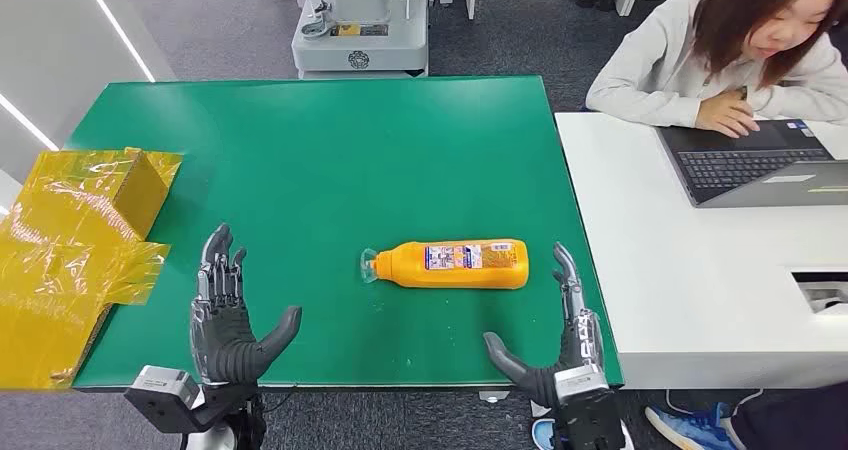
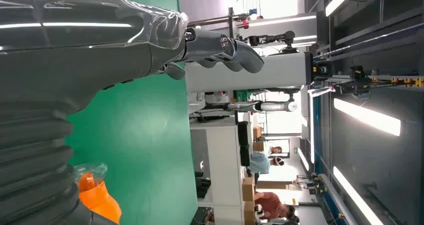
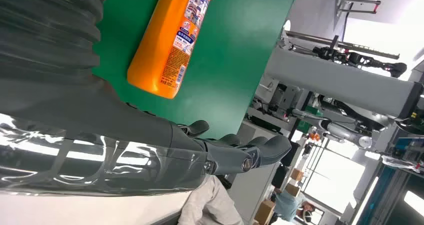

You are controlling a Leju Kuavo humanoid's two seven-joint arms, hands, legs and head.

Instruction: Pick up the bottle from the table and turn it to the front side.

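Where the head view looks down, a flat green table (image 1: 320, 150) with a smooth matte top fills the middle, and a white desk (image 1: 700, 270) butts against its 3 o'clock edge. At 1 o'clock a person (image 1: 740, 50) in a pale grey hooded top leans over a dark laptop (image 1: 750, 160) on that desk. At 9 o'clock, crinkled glossy yellow film covers a boxy stack (image 1: 70, 240) that overlaps the table's edge. At 12 o'clock, beyond the table, stands a grey machine base (image 1: 360, 30).

The orange plastic bottle (image 1: 455, 264) lies on its side just right of the table's centre, its clear cap toward 9 o'clock and its flat base toward 3 o'clock, a printed label facing up. The left hand (image 1: 228, 315), dark and jointed, hovers at 7 o'clock with fingers straight and close together and thumb out, holding nothing, well apart from the bottle. The right hand (image 1: 565, 340) sits at 5 o'clock, fingers straight and thumb splayed, empty, near the bottle's base without touching it.
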